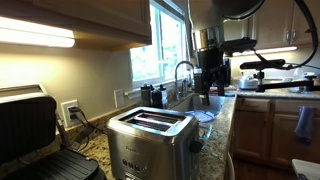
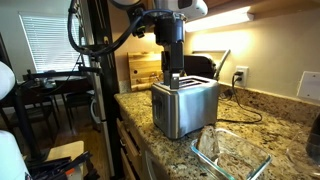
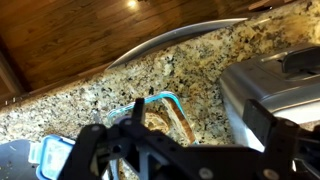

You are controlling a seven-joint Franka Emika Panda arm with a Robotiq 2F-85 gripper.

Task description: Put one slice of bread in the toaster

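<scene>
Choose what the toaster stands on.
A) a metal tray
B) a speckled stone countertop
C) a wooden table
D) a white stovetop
B: in an exterior view the toaster sits directly on the brown-speckled, granite-like countertop.

Counted from where I hang: speckled granite countertop (image 2: pixel 250 118); black contact grill (image 1: pixel 25 125), lid raised, at one end; clear glass dish (image 3: pixel 172 97), blue-rimmed, on the counter; wooden cutting board (image 2: pixel 145 68) against the wall; white wall outlet (image 2: pixel 240 75); sink faucet (image 1: pixel 183 72) beneath a bright window (image 1: pixel 165 45); lit under-cabinet lamp (image 1: pixel 35 37).
</scene>
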